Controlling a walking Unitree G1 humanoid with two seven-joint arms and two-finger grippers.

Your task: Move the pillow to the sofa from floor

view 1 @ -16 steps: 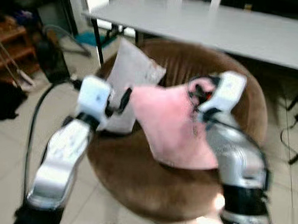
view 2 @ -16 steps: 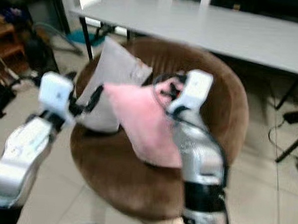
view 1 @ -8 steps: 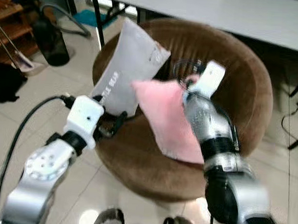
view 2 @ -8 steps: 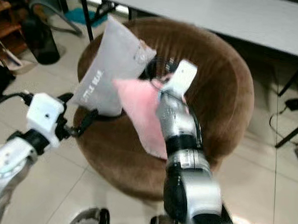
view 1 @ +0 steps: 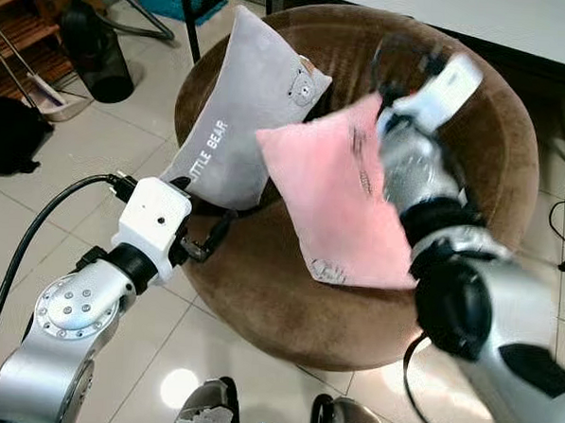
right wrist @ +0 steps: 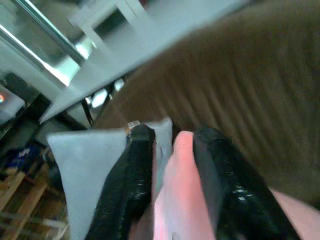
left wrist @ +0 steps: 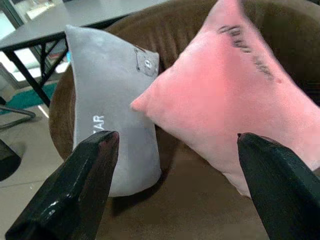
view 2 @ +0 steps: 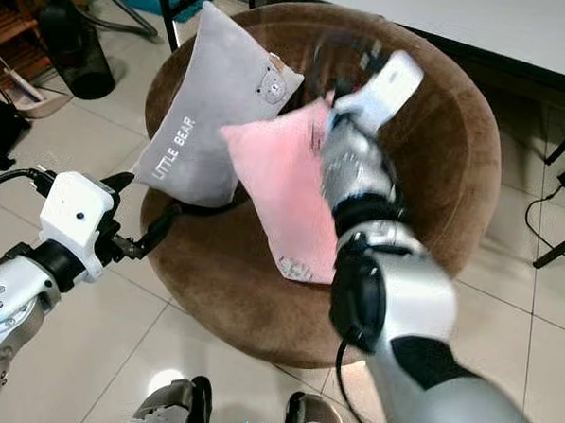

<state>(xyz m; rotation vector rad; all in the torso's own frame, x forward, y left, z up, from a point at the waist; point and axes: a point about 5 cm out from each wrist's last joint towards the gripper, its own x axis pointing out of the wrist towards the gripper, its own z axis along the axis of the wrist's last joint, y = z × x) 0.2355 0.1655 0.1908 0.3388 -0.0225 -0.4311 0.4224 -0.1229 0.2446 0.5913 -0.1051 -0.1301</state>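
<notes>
1. Right tool (right wrist: 172, 145) is clamped on the top corner of the pink pillow (view 1: 335, 195), its two black fingers (right wrist: 135, 170) pinching the fabric between them.
2. That pink pillow hangs tilted over the seat of the round brown sofa (view 1: 486, 118), its lower edge touching the cushion.
3. At about ten o'clock from it, a grey pillow (view 1: 240, 115) printed "LITTLE BEAR" leans upright against the sofa's back, just beside the pink one.
4. Left tool (left wrist: 175, 165) hovers at the sofa's near edge with its fingers spread wide apart, gripping nothing.
5. Beyond the sofa at twelve o'clock stands a grey table (view 2: 520, 20).
</notes>
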